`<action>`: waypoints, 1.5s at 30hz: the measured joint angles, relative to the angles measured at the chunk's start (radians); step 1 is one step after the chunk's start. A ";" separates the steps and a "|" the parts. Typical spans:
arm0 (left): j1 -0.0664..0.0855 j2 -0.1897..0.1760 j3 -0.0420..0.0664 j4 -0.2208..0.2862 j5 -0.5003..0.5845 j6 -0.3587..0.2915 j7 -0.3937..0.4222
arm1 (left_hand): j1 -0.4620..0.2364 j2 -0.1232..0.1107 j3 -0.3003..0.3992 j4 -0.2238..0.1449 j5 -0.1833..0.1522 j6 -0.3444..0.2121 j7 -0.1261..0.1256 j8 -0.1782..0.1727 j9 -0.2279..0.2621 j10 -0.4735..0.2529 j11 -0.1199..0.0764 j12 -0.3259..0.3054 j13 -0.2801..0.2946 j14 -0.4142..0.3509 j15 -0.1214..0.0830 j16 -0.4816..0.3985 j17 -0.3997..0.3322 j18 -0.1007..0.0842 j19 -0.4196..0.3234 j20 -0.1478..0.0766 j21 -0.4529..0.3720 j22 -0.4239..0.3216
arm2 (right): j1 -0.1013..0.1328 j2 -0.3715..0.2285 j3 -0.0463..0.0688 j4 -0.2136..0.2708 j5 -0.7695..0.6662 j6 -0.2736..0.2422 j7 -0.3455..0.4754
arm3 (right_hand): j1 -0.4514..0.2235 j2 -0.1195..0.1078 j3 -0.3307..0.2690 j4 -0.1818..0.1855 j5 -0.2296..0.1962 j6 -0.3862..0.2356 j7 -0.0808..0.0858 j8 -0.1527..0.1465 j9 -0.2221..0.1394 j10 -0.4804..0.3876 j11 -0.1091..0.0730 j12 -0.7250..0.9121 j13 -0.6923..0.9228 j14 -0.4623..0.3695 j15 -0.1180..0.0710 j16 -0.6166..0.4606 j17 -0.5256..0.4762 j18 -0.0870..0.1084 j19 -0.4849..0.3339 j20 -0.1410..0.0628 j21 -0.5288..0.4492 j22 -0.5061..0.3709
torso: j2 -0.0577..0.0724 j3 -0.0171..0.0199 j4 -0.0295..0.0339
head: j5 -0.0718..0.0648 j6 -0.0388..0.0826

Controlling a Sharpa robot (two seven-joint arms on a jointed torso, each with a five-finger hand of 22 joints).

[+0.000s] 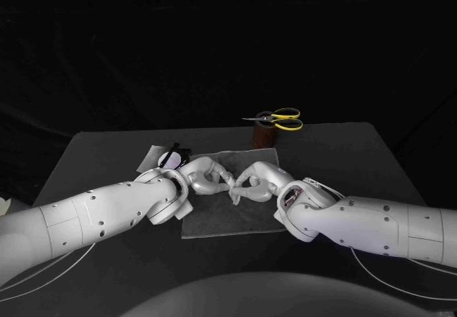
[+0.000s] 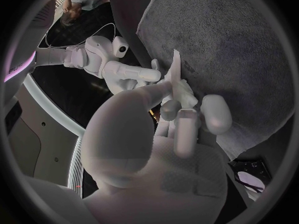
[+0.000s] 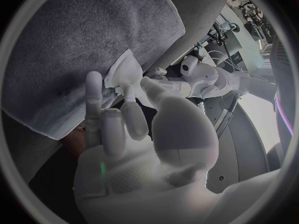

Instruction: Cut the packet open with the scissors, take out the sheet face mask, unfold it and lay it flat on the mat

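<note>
Mask (image 3: pixel 124 69): white, thin, folded small. It was held pinched between left hand (image 1: pixel 205 177) and right hand (image 1: pixel 259 181), whose fingertips met over the mat (image 1: pixel 228 221) at mid-table. The mask lay directly between the hands, well above the mat, so neither hand was nearer. Its long axis could not be told while it was folded. The sheet was judged limp. For unfolding, the hands would need to be drawn apart toward the table's left and right edges.

Mat: grey, napped cloth, rectangular, slightly rumpled.

Packet (image 1: pixel 162 157): glossy, flat, lying beside the mat toward the far-left corner.

Scissors (image 1: pixel 278 119): yellow-handled, lying across the top of a brown holder (image 1: pixel 263 135) at the far edge.
</note>
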 measured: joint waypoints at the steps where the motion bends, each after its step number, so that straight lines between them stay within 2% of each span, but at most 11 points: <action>1: 0.000 0.000 0.000 0.000 0.001 0.001 -0.001 | 0.000 0.000 -0.005 0.005 0.000 0.000 0.000 0.001 0.000 0.000 0.000 0.000 0.003 0.000 0.000 0.000 0.000 0.000 0.000 0.000 0.000 0.001 | -0.001 0.002 0.000 -0.001 0.002 0.000 0.000 | -0.002 -0.002 -0.006 0.006 -0.003 -0.001 0.001 -0.003 0.000 -0.002 0.002 0.000 0.000 -0.003 0.003 0.000 -0.002 0.000 0.000 0.000 -0.002 0.000 | 0.000 -0.0002 -0.0001 | 0.000 0.000; 7: 0.000 0.000 0.000 0.001 0.009 0.005 -0.006 | -0.008 0.000 -0.012 0.012 0.000 -0.005 -0.002 0.006 0.000 0.008 -0.008 -0.002 0.015 0.000 0.000 0.000 0.000 0.000 0.000 0.000 0.000 0.005 | -0.006 0.007 0.000 -0.002 0.014 0.002 0.000 | -0.008 -0.008 -0.030 0.030 -0.008 -0.001 0.001 -0.003 0.000 -0.004 0.004 0.000 0.000 -0.003 0.003 0.000 -0.002 0.000 0.000 0.000 -0.002 0.000 | 0.000 -0.0004 -0.0004 | 0.000 0.000; 21: 0.000 -0.001 0.000 0.001 0.019 0.006 -0.013 | -0.016 0.008 -0.023 0.017 0.000 -0.012 -0.009 0.016 0.000 0.013 -0.013 -0.002 0.026 0.001 -0.008 0.000 0.000 0.000 0.004 -0.004 0.005 0.014 | -0.012 0.006 0.000 0.008 0.027 0.002 0.002 | -0.009 -0.009 -0.053 0.053 -0.016 -0.001 0.001 -0.003 0.001 -0.004 0.004 0.000 0.007 -0.003 0.003 0.000 0.008 -0.001 0.000 0.000 -0.006 -0.001 | 0.000 0.0002 -0.0012 | 0.002 0.000; 23: 0.000 -0.001 0.000 0.001 0.021 0.006 -0.014 | -0.016 0.008 -0.023 0.017 0.000 -0.014 -0.010 0.016 0.000 0.015 -0.015 -0.002 0.027 0.001 -0.008 0.000 0.000 0.000 0.004 -0.004 0.005 0.014 | -0.013 0.007 0.000 0.008 0.028 0.001 0.002 | -0.008 -0.009 -0.056 0.056 -0.016 0.003 -0.003 -0.003 0.003 -0.004 0.004 0.000 0.008 -0.003 0.003 -0.002 0.011 -0.001 0.000 0.000 -0.006 -0.001 | 0.000 0.0003 -0.0012 | 0.001 0.000; 26: 0.000 0.000 0.000 0.001 0.023 0.007 -0.014 | -0.016 0.008 -0.023 0.017 0.000 -0.014 -0.011 0.017 0.000 0.022 -0.015 0.000 0.032 0.001 -0.008 0.000 0.000 0.000 0.004 -0.004 0.005 0.014 | -0.013 0.010 0.000 0.004 0.030 -0.001 0.002 | 0.019 -0.001 -0.056 0.056 -0.017 0.004 -0.005 -0.003 0.004 -0.004 0.004 0.000 0.009 -0.003 0.003 0.002 0.017 -0.001 0.000 0.000 -0.006 0.000 | 0.000 0.0003 -0.0012 | -0.001 0.000; 30: 0.000 0.000 0.000 0.001 0.025 0.009 -0.014 | -0.020 0.004 -0.028 0.022 0.000 -0.014 -0.011 0.017 0.000 0.022 -0.015 0.002 0.039 0.001 -0.008 0.000 0.000 0.000 0.004 -0.004 0.005 0.016 | -0.014 0.018 0.000 -0.005 0.032 -0.003 0.002 | 0.063 0.026 -0.051 0.051 -0.029 0.013 -0.014 0.005 0.007 0.000 0.000 0.000 0.016 -0.003 0.003 0.002 0.022 -0.002 0.000 0.000 -0.010 0.002 | 0.000 0.0005 -0.0006 | -0.002 0.000; 32: 0.000 0.000 0.000 0.001 0.027 0.010 -0.014 | -0.020 0.004 -0.035 0.023 0.000 -0.014 -0.011 0.017 0.000 0.031 -0.020 0.008 0.047 0.001 -0.008 0.000 0.000 0.000 0.004 -0.004 0.005 0.018 | -0.014 0.021 0.000 -0.008 0.033 -0.004 0.002 | 0.080 0.032 -0.044 0.048 -0.029 0.015 -0.015 0.008 0.008 0.002 -0.002 0.004 0.017 0.000 0.000 0.002 0.024 -0.002 0.000 0.000 -0.010 0.002 | 0.000 0.0005 -0.0005 | -0.002 0.000; 37: 0.000 0.000 0.000 0.001 0.031 0.013 -0.015 | -0.021 0.005 -0.039 0.027 0.000 -0.016 -0.013 0.018 0.000 0.036 -0.022 0.010 0.053 0.003 -0.010 0.000 0.000 0.000 0.008 -0.008 0.009 0.022 | -0.015 0.026 0.000 -0.014 0.035 -0.008 0.002 | 0.100 0.053 -0.030 0.046 -0.031 0.026 -0.026 0.017 0.012 0.007 -0.007 0.009 0.021 0.004 -0.004 0.002 0.035 -0.002 0.000 0.000 -0.010 0.005 | 0.000 0.0005 -0.0005 | -0.002 0.000; 38: 0.000 0.000 0.000 0.002 0.032 0.013 -0.015 | -0.021 0.005 -0.039 0.027 0.000 -0.016 -0.013 0.022 0.000 0.036 -0.022 0.010 0.053 0.004 -0.011 0.000 0.000 0.000 0.008 -0.008 0.009 0.022 | -0.016 0.027 0.000 -0.015 0.036 -0.009 0.002 | 0.103 0.050 -0.028 0.044 -0.033 0.027 -0.027 0.019 0.012 0.007 -0.007 0.009 0.021 0.004 -0.004 0.002 0.036 -0.002 0.000 0.000 -0.010 0.005 | 0.000 0.0004 -0.0005 | -0.002 0.000; 40: 0.000 0.000 0.000 0.002 0.034 0.014 -0.015 | -0.023 0.007 -0.043 0.025 0.000 -0.015 -0.014 0.023 0.000 0.036 -0.022 0.010 0.055 0.004 -0.011 0.000 0.000 -0.015 0.008 -0.008 0.009 0.023 | -0.016 0.028 0.000 -0.017 0.037 -0.010 0.002 | 0.110 0.054 -0.026 0.043 -0.033 0.030 -0.025 0.021 0.013 0.007 -0.007 0.009 0.022 0.007 -0.007 0.004 0.037 -0.002 0.000 0.000 -0.010 0.006 | 0.000 0.0004 -0.0006 | -0.002 0.000; 45: 0.000 0.000 0.000 0.003 0.038 0.017 -0.015 | -0.025 0.006 -0.043 0.025 0.000 -0.015 -0.017 0.023 0.000 0.036 -0.022 0.010 0.056 0.004 -0.011 0.000 0.000 -0.015 0.011 -0.004 0.009 0.025 | -0.016 0.029 0.000 -0.018 0.042 -0.014 0.003 | 0.121 0.065 -0.013 0.040 -0.033 0.041 -0.033 0.028 0.017 0.013 -0.013 0.014 0.022 0.010 -0.010 0.006 0.045 -0.008 0.004 -0.004 -0.010 0.008 | 0.000 0.0001 -0.0006 | -0.001 0.000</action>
